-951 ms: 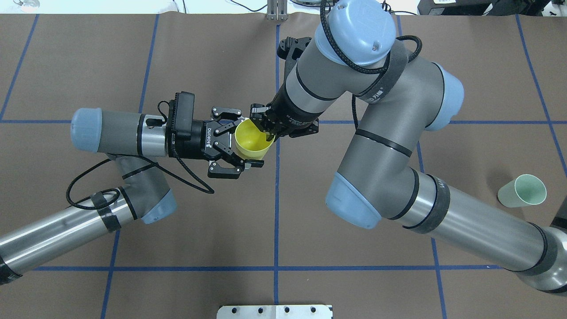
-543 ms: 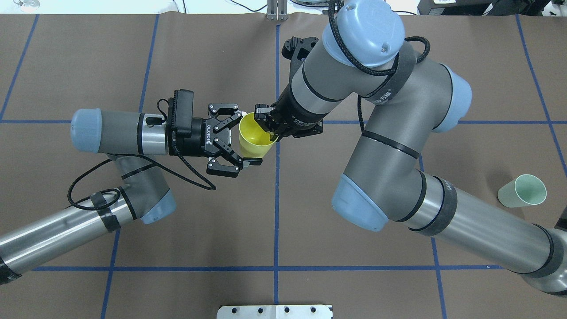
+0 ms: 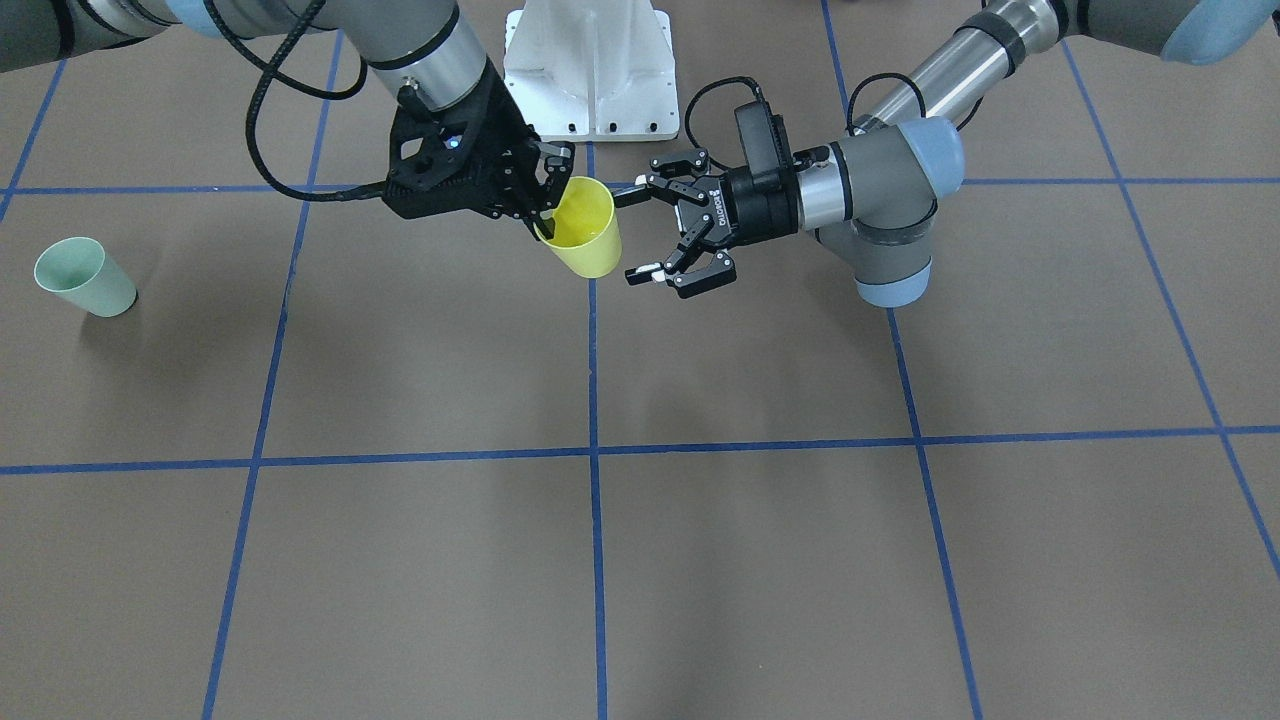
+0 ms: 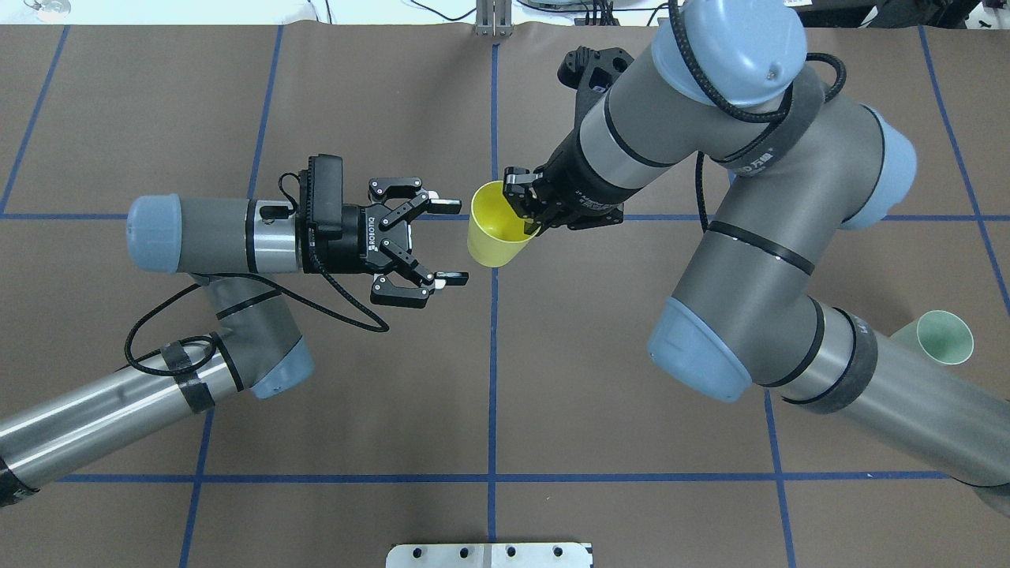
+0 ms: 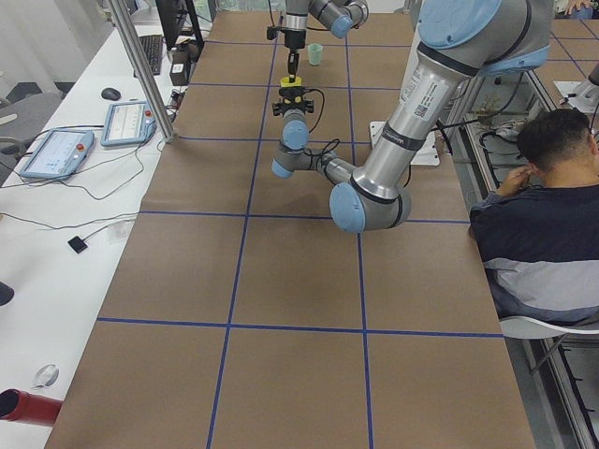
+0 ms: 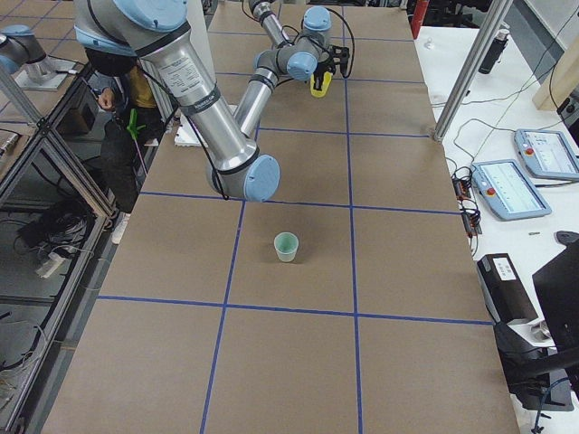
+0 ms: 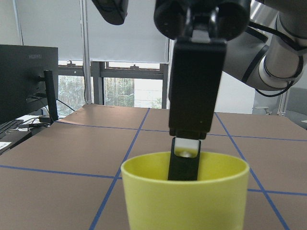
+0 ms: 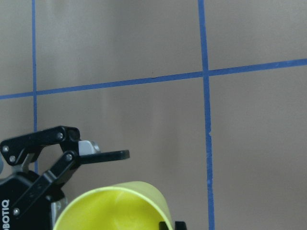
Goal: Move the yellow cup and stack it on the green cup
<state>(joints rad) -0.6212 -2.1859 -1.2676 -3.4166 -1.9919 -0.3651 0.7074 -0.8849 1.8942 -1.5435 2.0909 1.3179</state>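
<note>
The yellow cup point(image 4: 493, 226) hangs in the air over the table's middle, pinched at its rim by my right gripper point(image 4: 527, 211), which is shut on it. It also shows in the front view point(image 3: 585, 233) under the right gripper point(image 3: 540, 212), and fills the bottom of the left wrist view point(image 7: 187, 194). My left gripper point(image 4: 442, 241) is open and empty, just left of the cup, its fingers apart from it; in the front view it point(image 3: 640, 232) is on the cup's right. The green cup point(image 4: 943, 338) stands upright at the table's far right, partly behind my right arm, and shows in the front view point(image 3: 82, 277).
A white mounting plate point(image 3: 590, 70) sits at the robot's base. Blue tape lines cross the brown table point(image 4: 505, 394). A seated person point(image 5: 547, 224) is beside the table's edge in the left side view.
My right gripper has carried the yellow cup to the right, out from between the left gripper's fingers. The left gripper stays open and has hardly moved.
</note>
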